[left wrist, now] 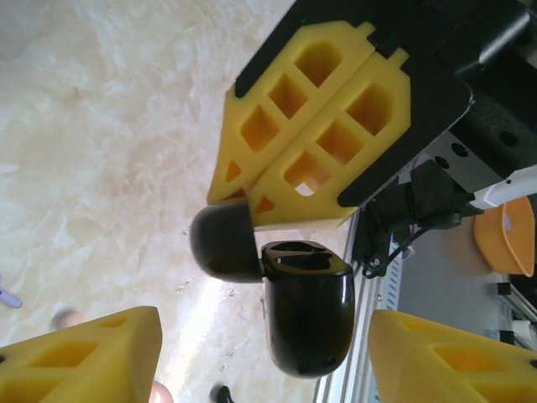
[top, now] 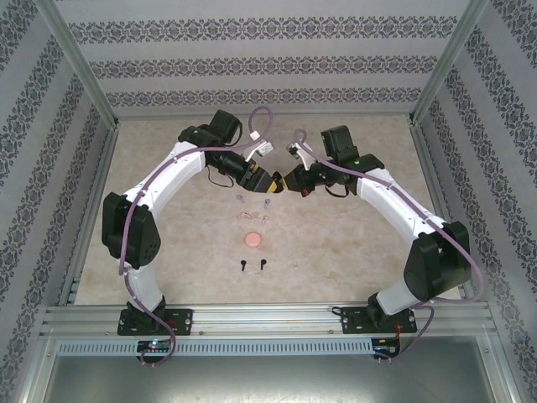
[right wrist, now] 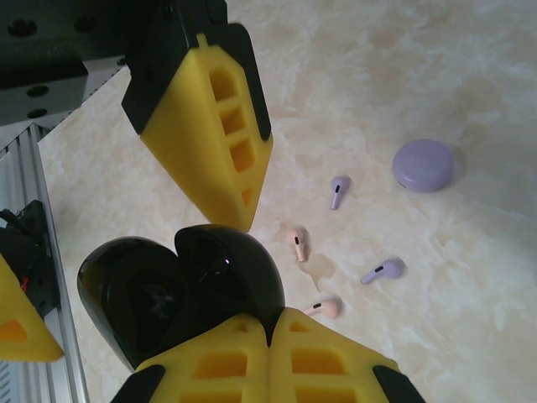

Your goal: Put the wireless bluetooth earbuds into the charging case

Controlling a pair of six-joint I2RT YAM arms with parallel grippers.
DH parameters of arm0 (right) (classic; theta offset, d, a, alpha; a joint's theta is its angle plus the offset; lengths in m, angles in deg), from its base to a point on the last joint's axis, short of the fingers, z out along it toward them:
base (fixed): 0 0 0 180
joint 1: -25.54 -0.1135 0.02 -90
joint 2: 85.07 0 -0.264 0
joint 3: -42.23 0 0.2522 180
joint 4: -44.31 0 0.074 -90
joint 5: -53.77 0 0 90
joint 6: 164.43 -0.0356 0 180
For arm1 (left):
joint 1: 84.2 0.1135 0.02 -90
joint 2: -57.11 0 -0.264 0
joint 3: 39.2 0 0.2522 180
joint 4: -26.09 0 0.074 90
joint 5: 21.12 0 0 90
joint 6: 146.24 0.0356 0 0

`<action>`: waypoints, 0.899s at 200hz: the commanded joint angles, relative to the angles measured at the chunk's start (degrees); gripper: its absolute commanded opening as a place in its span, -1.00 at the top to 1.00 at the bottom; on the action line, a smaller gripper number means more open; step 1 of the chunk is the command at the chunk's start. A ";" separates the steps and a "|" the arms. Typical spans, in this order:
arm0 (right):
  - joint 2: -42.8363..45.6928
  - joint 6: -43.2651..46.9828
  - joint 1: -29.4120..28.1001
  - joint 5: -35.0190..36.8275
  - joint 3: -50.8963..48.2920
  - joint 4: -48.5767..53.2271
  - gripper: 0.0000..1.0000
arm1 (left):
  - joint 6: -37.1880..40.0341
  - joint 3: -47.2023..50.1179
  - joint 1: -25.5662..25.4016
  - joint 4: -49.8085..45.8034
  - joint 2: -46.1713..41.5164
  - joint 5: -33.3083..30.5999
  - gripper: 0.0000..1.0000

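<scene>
Marbled tabletop (top: 352, 243) carries earbuds (right wrist: 338, 189), all loose. Your right end effector (right wrist: 270, 323) pinches open black case (right wrist: 151, 294) aloft; left end effector (left wrist: 264, 319) spread wide around it, empty. Judged step: case preparation. Next, fetch black earbuds (top: 242, 267).

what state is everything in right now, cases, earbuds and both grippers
right gripper: shut on the black case
left gripper: open, fingers either side of the black case
black case: open, lid swung back
lilac case: shut, on the table
pink case: shut, on the table
lilac earbuds: loose on the table
pink earbuds: loose on the table
black earbuds: loose on the table
</scene>
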 commanded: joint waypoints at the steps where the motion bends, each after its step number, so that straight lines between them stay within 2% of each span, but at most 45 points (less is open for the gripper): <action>1: -1.02 1.70 -0.87 -0.47 2.28 1.08 1.00 | 2.51 -2.52 0.30 -2.80 0.98 3.12 -0.27; 56: -2.38 2.16 -1.58 -0.04 3.45 1.77 1.00 | 3.64 -3.50 -0.38 -4.11 2.50 4.19 -0.04; 113: -2.88 2.37 -1.67 -0.03 3.89 1.90 1.00 | 4.19 -3.81 -0.43 -4.69 3.37 4.97 0.08; 145: -3.43 2.33 -1.69 -0.20 4.15 1.78 1.00 | 4.28 -3.81 -0.42 -4.52 3.80 5.26 0.26; 180: -3.68 1.94 -1.75 -0.32 4.11 1.13 1.00 | 4.10 -3.80 -0.47 -3.95 3.92 5.35 0.66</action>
